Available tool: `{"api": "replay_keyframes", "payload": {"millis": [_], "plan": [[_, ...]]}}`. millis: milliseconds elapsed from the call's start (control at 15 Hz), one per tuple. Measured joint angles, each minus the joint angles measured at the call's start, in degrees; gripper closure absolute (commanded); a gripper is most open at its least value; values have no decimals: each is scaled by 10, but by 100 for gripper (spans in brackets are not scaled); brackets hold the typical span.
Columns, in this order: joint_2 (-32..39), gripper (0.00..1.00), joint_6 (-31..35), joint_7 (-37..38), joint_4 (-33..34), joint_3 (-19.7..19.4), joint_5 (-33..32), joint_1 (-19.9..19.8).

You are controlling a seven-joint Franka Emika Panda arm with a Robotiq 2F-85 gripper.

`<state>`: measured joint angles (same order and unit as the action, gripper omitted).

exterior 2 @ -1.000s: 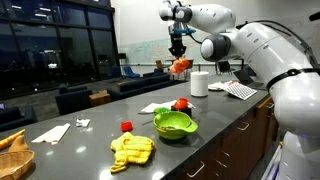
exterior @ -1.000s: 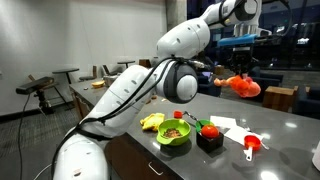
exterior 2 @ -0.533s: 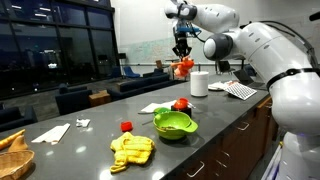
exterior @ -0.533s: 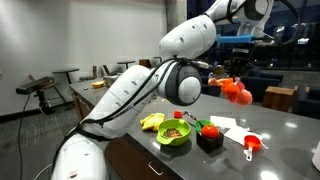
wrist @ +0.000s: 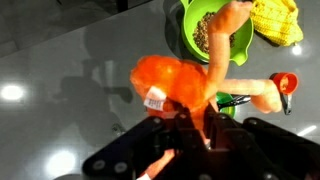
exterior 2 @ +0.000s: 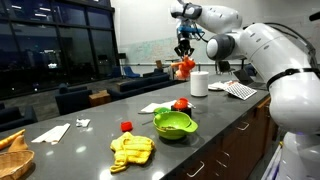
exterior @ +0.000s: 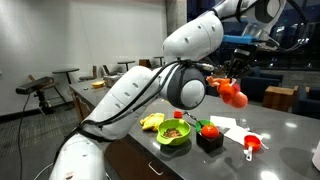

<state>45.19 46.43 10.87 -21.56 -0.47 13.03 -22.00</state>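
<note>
My gripper (wrist: 190, 125) is shut on an orange plush toy (wrist: 185, 85) with a white tag, which dangles from the jaws high above the grey counter (wrist: 60, 70). In both exterior views the orange plush toy (exterior: 233, 91) (exterior 2: 183, 66) hangs in the air under the gripper (exterior: 236, 72) (exterior 2: 184, 52). Below it in the wrist view lie a green bowl (wrist: 238, 40) with food in it, a yellow cloth (wrist: 277, 20) and a red scoop (wrist: 285, 84). A soft limb of the toy runs across the bowl.
On the counter stand the green bowl (exterior: 174, 132) (exterior 2: 173, 124), a yellow cloth (exterior 2: 132, 150), a black box with a red and green item (exterior: 209, 133), a red scoop (exterior: 251, 146), a white roll (exterior 2: 199, 83), napkins (exterior 2: 51, 132) and a basket (exterior 2: 12, 155).
The arm has carried the plush toy a little sideways over the counter. The grip has stayed the same.
</note>
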Motion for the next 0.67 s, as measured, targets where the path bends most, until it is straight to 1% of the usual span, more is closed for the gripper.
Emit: {"api": "replay_keyframes", "payload": {"millis": [200, 267, 467, 667], "plan": [[5, 96, -5, 10, 0, 4, 14, -13], [6, 63, -5, 11, 0, 5, 15, -16], [10, 49, -6, 11, 0, 6, 15, -22], [13, 29, -6, 11, 0, 6, 15, -23]]}}
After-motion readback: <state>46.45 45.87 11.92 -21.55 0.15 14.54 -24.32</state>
